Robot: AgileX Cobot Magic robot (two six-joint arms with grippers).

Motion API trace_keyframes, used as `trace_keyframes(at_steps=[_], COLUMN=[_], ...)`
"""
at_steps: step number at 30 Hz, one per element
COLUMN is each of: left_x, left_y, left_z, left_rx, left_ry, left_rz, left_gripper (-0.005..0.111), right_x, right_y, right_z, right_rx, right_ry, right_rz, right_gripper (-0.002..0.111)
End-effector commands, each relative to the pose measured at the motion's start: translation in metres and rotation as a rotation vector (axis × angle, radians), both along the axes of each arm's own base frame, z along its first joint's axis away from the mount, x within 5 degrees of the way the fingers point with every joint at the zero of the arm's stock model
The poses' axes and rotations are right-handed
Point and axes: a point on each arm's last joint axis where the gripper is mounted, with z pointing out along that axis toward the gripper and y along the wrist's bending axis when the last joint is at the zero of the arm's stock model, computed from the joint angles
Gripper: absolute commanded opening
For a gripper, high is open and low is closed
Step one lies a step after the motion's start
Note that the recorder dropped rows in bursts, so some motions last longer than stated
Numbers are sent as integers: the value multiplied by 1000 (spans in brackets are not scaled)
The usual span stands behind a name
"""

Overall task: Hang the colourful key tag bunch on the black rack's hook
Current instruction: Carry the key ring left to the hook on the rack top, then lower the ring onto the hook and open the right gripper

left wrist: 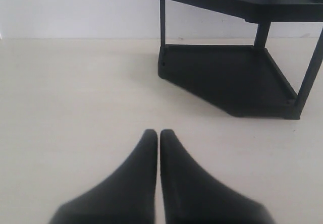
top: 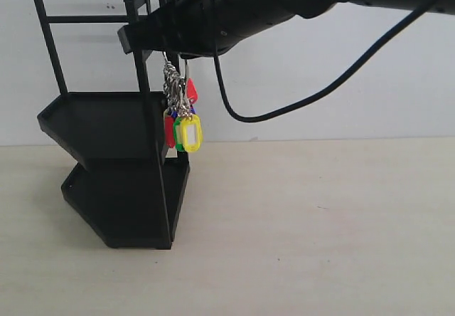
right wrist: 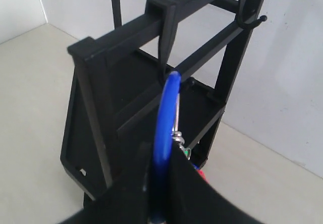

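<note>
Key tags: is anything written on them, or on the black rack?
None can be read. The yellow tag in the colourful key tag bunch shows a pale window, with no writing I can make out; the rest are too small to tell. The black rack bears no label in any view.

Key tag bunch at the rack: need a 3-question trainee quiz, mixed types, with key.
1. True or false: the left gripper holds the colourful key tag bunch.
2. Which part of the bunch is the right gripper shut on? A) a yellow tag B) the blue ring section C) a red tag
3. Fill in: the black rack has ___ tray shelves.

Key: 1 false (it is shut and empty over the table); 2 B; 3 two.
</note>
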Motion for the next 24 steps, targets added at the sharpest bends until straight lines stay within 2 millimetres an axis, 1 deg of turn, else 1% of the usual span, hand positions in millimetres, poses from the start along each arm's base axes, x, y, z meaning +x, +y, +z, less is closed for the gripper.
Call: trace_keyframes(at_steps=[1,2,3,4,8,12,15,20,22,23,24], left_x=[0,0,0,0,0,0,0,0,0,0,0], left_y=[0,0,0,0,0,0,0,0,0,0,0], left_z=[2,2,2,2,2,2,2,2,2,2,2], left_rx=[-17,-17,-17,-17,-17,-17,-17,-17,-17,-17,-17], left_ry=[-19,-19,-19,-19,-19,-19,-19,-19,-19,-19,-19], left_rz=[7,7,7,7,7,7,7,7,7,7,7], left_gripper=[4,4,4,4,4,4,4,4,4,4,4], right_x=[-1,-1,-1,-1,-2,-8,-18,-36,-44,-48,-52], right_y=[0,0,0,0,0,-5,-14,-38,-49,-56,-62], right_z=[6,7,7,8,9,19,31,47,51,52,54], right_rx=[3,14,22,27,28,38,30,-114,-166,-205,-244], right_ry=[-29,-32,-33,-35,-37,-47,-45,-35,-4,12,27], right_rz=[8,6,5,4,4,1,-8,-62,-102,-124,-148], right_gripper=[34,50,55,57,53,51,51,50,43,35,24])
